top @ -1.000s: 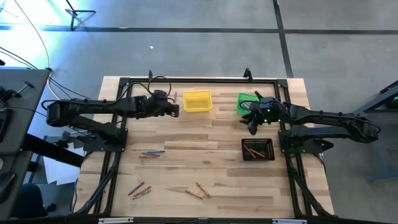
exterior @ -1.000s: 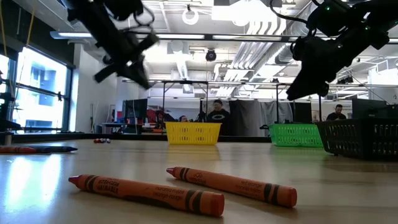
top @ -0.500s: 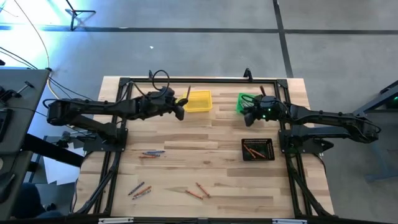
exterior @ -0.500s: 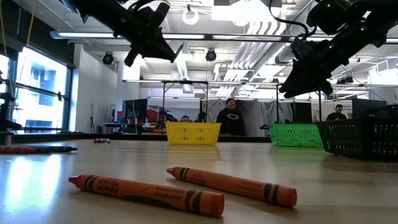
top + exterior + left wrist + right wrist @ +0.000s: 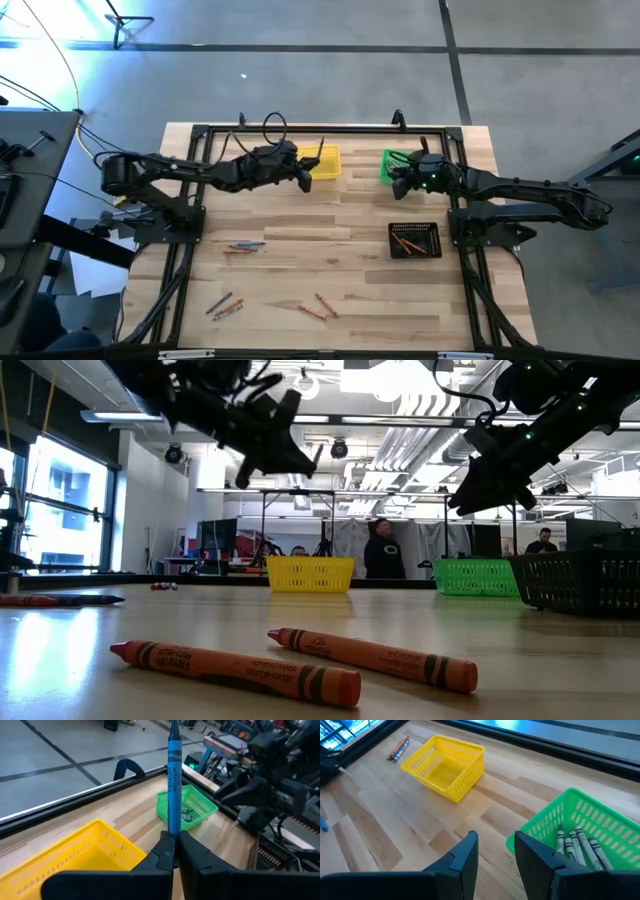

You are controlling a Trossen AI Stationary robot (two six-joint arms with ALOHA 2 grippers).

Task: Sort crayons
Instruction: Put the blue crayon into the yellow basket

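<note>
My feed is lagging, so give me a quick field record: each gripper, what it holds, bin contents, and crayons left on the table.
left gripper: shut on a blue crayon, raised by the yellow bin
right gripper: open, holding nothing, beside the green bin
yellow bin: looks empty
green bin: grey crayons inside
black bin: orange-red crayons inside
loose crayons: several on the table, in three small groups

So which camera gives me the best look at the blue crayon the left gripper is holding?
The left wrist view: the blue crayon stands upright, close up, pinched in the left gripper. The high view shows it only as a thin sliver over the yellow bin. The low view barely shows it; the right wrist view doesn't.
</note>
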